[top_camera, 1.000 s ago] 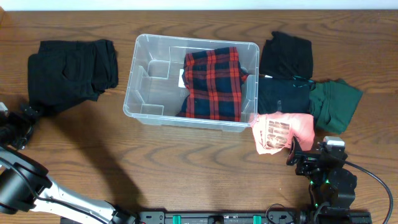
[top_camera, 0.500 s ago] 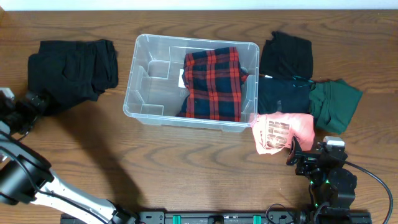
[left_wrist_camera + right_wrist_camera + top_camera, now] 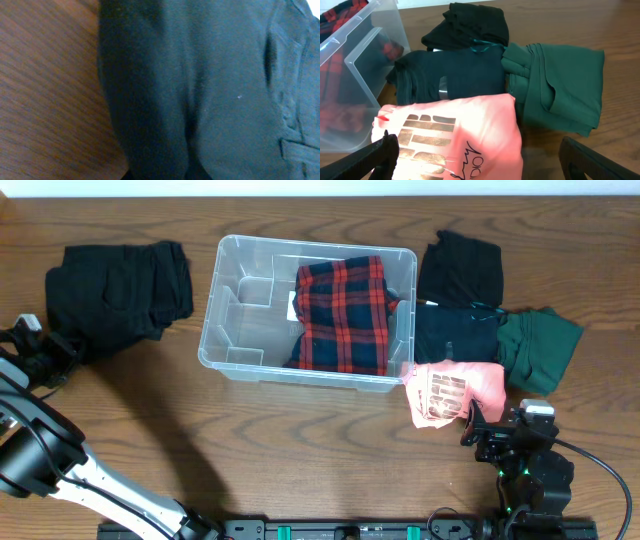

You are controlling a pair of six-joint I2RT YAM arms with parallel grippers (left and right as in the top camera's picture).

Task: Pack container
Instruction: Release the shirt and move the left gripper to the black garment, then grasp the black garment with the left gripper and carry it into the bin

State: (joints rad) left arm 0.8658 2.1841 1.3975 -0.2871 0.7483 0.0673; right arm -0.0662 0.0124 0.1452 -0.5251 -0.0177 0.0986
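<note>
The clear plastic container (image 3: 222, 330) stands mid-table with a red plaid garment (image 3: 343, 315) lying in its right half. A folded black garment (image 3: 115, 285) lies to its left. My left gripper (image 3: 55, 352) is at that garment's lower-left corner and is shut on its edge. The left wrist view is filled with the black garment (image 3: 210, 90) seen close up, and the fingers are lost in the dark fabric. At the front right, my right gripper (image 3: 480, 425) stands open. Its fingers are spread either side of the near edge of a pink printed shirt (image 3: 450, 135).
Right of the container lie a black garment (image 3: 460, 265), a dark teal shirt (image 3: 455, 335), a dark green garment (image 3: 540, 350) and the pink shirt (image 3: 455, 392). The container's wall (image 3: 355, 65) is at the left of the right wrist view. Bare wood runs along the front.
My left gripper has moved in to the black garment's lower-left corner and gone from open to shut on it. The right arm has not moved.
</note>
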